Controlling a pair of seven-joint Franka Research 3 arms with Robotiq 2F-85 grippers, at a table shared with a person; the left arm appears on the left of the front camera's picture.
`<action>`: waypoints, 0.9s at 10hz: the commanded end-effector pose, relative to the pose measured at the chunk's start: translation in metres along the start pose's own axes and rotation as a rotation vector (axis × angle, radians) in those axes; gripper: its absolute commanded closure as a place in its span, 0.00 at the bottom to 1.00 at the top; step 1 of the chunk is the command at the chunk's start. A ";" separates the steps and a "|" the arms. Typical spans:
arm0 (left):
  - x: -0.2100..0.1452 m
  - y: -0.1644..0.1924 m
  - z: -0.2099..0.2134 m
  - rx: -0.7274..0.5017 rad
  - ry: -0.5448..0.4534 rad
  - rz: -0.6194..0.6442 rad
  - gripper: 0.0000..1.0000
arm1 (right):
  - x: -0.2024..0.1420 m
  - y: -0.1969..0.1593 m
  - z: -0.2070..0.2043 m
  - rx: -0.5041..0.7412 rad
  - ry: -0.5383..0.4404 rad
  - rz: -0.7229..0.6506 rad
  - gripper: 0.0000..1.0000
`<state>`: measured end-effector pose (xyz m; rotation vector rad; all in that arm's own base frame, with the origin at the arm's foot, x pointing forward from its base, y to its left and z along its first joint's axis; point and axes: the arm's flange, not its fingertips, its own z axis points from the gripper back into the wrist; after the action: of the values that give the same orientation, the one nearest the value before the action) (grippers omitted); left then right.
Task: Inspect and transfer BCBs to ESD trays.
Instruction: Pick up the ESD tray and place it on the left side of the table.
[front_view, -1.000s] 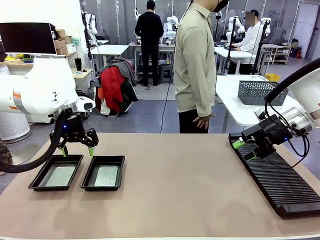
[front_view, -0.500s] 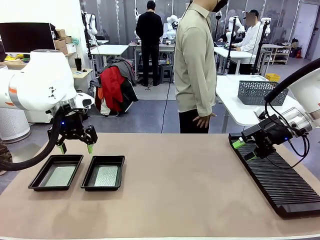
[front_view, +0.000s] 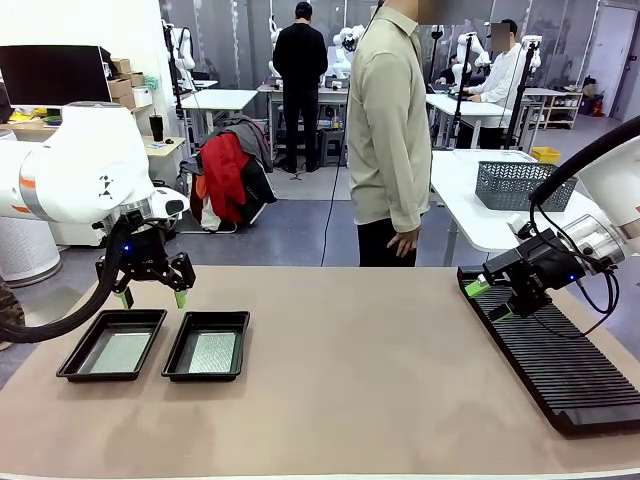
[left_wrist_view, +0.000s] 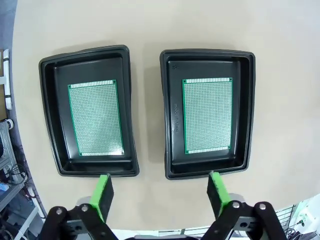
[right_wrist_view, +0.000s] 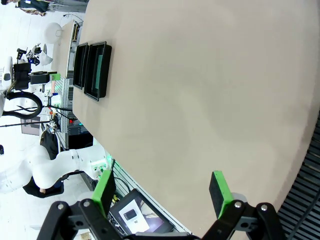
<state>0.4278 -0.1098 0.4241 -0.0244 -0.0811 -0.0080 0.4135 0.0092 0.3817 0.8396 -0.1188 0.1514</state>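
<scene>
Two black ESD trays sit side by side at the table's left: the left tray (front_view: 72, 361) (left_wrist_view: 55, 70) and the right tray (front_view: 187, 352) (left_wrist_view: 172, 120). Each holds one green BCB lying flat, the left board (front_view: 119, 352) (left_wrist_view: 95, 118) and the right board (front_view: 212, 352) (left_wrist_view: 207, 115). My left gripper (front_view: 151, 297) (left_wrist_view: 160, 192) hangs open above the trays' far edge, nothing between its green fingers. Over the far end of the black rack, my right gripper (front_view: 488, 299) (right_wrist_view: 162, 192) stands open and empty.
A long black ribbed rack (front_view: 550, 355) lies along the table's right side. A person (front_view: 390, 130) stands at the far edge, hand hanging down. A grey wire basket (front_view: 515, 184) rests on a white table behind. The tan table's middle (front_view: 370, 360) is bare.
My left gripper has risen slightly and drifted a little left above the trays. The right arm has not moved.
</scene>
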 end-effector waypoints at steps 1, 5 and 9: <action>0.001 0.000 0.000 -0.001 -0.005 0.001 0.00 | -0.002 0.002 0.000 0.001 -0.002 -0.003 0.00; 0.001 0.000 0.000 -0.001 -0.005 0.001 0.00 | -0.002 0.002 0.000 0.001 -0.002 -0.003 0.00; 0.001 0.000 0.000 -0.001 -0.005 0.001 0.00 | -0.002 0.002 0.000 0.001 -0.002 -0.003 0.00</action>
<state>0.4278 -0.1098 0.4241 -0.0244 -0.0811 -0.0080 0.4135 0.0092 0.3817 0.8396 -0.1188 0.1514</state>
